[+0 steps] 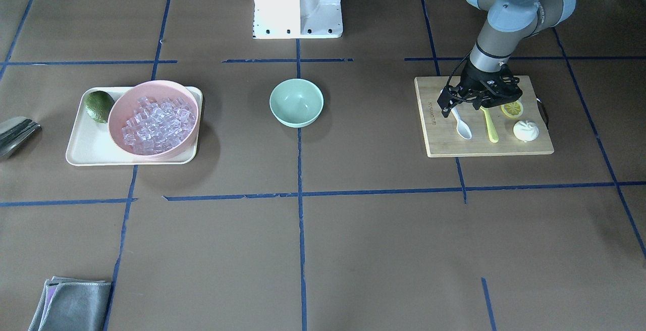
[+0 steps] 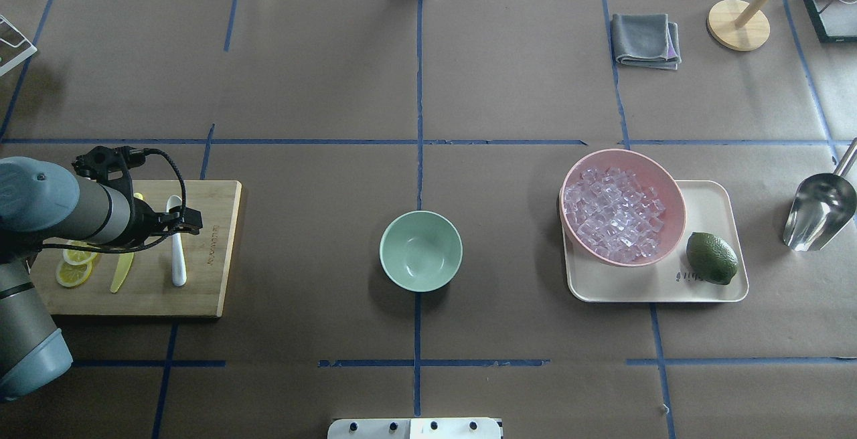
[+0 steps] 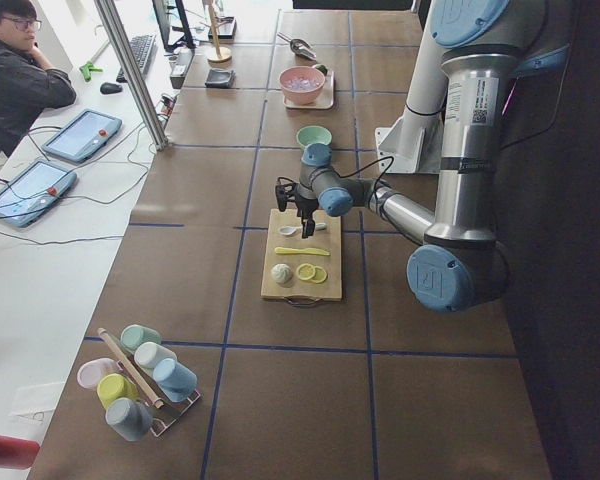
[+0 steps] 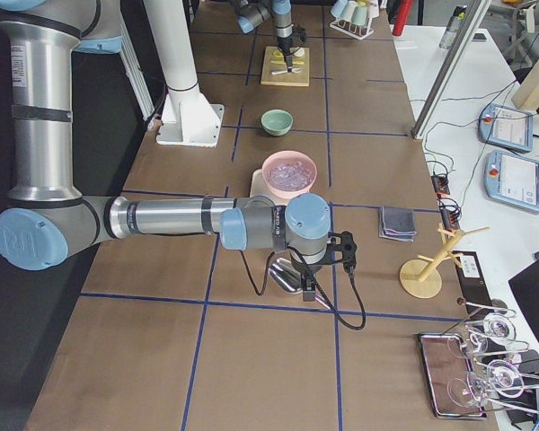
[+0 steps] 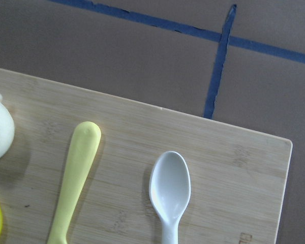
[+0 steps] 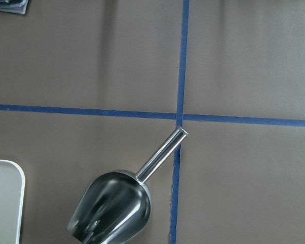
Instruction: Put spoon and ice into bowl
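The white spoon [image 1: 463, 126] lies on a wooden cutting board [image 1: 444, 144], beside a yellow-green knife [image 1: 489, 126]. My left gripper [image 1: 462, 109] hangs just above the spoon's handle and looks open and empty. The left wrist view shows the spoon's scoop [image 5: 170, 188] and no fingers. The mint-green bowl [image 1: 296, 103] stands empty at the table's middle. The ice [image 1: 156, 124] fills a pink bowl [image 1: 118, 106] on a cream tray. My right gripper [image 4: 313, 285] shows only in the exterior right view, above a metal scoop [image 4: 287, 274]; it is open.
Lemon slices [image 1: 511, 109] and a white bun [image 1: 526, 130] share the board. An avocado [image 1: 99, 106] sits on the tray [image 1: 81, 154]. The metal scoop [image 2: 817, 211] lies to the right of the tray. A grey cloth [image 2: 646, 39] and a wooden stand [image 2: 738, 24] are at the far side.
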Controlling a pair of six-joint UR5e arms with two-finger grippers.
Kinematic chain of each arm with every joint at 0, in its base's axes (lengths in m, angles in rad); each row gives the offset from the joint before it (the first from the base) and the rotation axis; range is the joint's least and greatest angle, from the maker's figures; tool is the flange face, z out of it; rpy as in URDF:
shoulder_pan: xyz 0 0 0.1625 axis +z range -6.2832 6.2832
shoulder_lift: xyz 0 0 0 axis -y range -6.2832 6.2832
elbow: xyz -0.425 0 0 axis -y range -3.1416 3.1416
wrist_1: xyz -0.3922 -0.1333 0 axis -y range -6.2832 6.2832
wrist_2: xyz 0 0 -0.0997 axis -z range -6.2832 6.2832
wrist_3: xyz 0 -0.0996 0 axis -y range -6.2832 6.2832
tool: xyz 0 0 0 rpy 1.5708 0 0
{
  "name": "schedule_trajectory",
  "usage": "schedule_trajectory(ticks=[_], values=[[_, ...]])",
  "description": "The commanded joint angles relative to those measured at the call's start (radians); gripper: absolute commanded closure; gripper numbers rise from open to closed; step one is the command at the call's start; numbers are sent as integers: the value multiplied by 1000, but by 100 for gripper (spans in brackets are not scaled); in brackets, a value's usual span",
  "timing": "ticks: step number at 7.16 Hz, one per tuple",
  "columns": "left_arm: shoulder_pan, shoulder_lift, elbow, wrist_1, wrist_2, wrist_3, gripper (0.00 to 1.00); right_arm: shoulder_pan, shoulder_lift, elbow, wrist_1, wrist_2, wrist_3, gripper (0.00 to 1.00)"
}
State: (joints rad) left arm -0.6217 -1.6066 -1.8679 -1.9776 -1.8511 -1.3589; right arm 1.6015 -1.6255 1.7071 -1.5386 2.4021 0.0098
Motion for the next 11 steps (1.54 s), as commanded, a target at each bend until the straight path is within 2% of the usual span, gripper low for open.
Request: schedule_trajectory(ticks=[1, 5, 6, 7, 8, 9, 11], values=[[8, -6, 15, 0, 1, 0, 18, 0, 4, 0, 0, 0, 1, 0], [8, -6, 15, 3, -2, 0, 54, 0, 6, 2, 0, 0, 1, 0], [8, -6, 16, 3, -2, 0, 59, 0, 7, 2, 0, 2, 1, 0], [10, -6, 15, 3, -2, 0, 69, 0, 7, 2, 0, 2, 1, 0], [10, -4, 13, 3, 0, 0, 86, 0, 7, 2, 0, 3, -1, 0], [10, -3, 10, 3, 0, 1, 92, 0, 7, 2, 0, 3, 1, 0], [7, 2, -5, 6, -5, 4, 96, 0, 7, 2, 0, 3, -1, 0]])
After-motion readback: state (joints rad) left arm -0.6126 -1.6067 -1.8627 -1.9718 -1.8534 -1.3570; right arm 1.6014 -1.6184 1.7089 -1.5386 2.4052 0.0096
